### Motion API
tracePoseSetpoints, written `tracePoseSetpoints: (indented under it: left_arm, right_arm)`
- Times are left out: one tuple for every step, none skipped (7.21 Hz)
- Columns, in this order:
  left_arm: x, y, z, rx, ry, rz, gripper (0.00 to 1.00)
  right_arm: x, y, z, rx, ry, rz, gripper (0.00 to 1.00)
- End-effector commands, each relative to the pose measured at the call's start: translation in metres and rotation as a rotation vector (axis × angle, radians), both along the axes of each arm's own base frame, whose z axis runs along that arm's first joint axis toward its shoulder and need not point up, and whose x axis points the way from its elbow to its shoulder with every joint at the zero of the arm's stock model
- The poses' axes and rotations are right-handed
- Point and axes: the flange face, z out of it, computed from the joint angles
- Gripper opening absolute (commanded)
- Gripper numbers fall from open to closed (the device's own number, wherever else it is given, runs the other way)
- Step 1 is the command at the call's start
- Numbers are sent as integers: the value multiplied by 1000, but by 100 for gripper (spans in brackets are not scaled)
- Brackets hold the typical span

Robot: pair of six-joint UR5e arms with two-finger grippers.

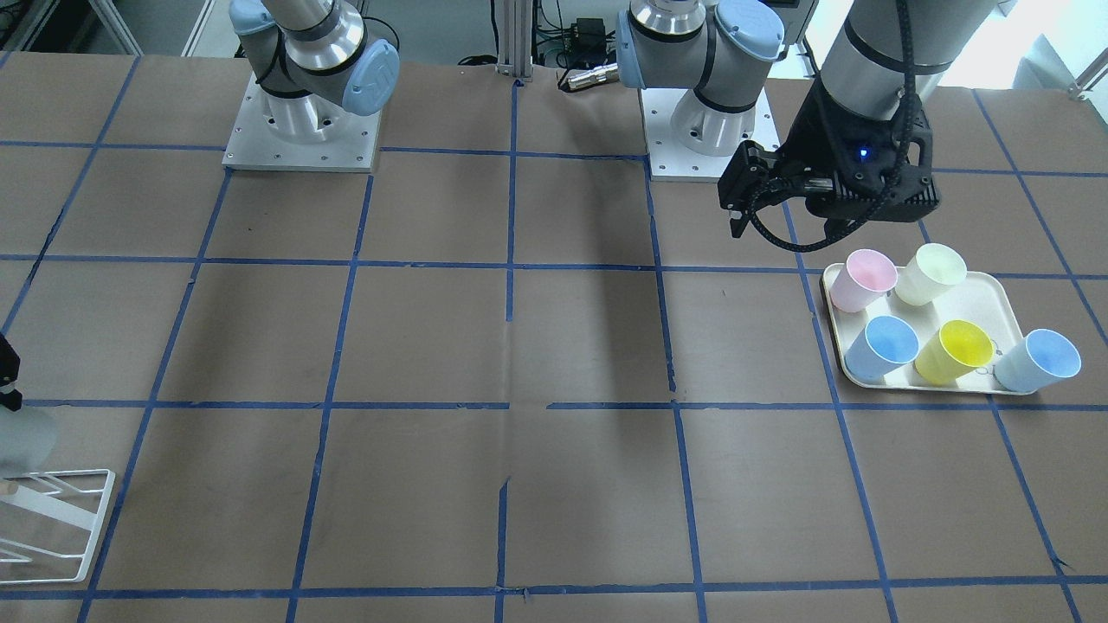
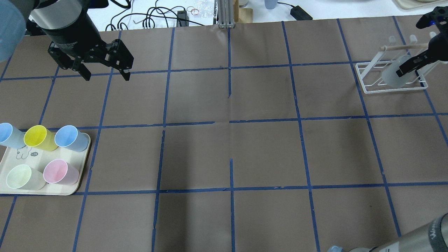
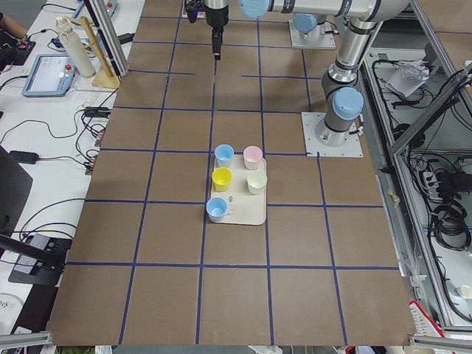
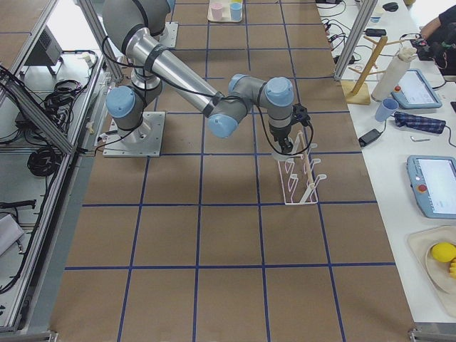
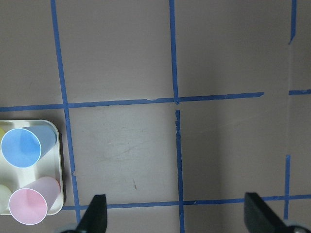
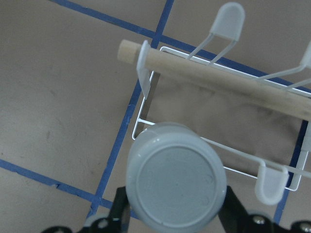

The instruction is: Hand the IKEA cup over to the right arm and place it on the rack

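Overhead exterior: right gripper [image 6: 174, 216] fingers clamped on both sides of IKEA cup [image 6: 175, 182], cup over rack [image 6: 233, 77] at table's far right corner. Left gripper [image 2: 106, 75] spread wide, empty, above far left edge.

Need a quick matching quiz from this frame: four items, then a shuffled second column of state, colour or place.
1. IKEA cup
2. left end effector
3. yellow cup
4. rack

A. on the cream tray
B. white wire
C. open, empty
D. gripped by the right end effector

Pairs: 1-D, 2-C, 3-A, 4-B
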Motion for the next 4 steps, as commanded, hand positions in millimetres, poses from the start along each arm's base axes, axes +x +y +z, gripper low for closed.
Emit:
tracePoseSetpoints:
  left_arm:
    - [0, 0, -1, 2, 0, 0, 100]
    - [0, 0, 0, -2, 0, 0, 100]
    - [0, 0, 0, -2, 0, 0, 100]
    - [0, 0, 0, -2, 0, 0, 100]
  right_arm:
    - [-1, -3, -11, 16, -9, -1, 20]
    - [-1, -3, -12, 18, -11, -2, 34]
    - [-1, -3, -13, 20, -14, -19, 67]
    - [-2, -3, -13, 21, -17, -34, 100]
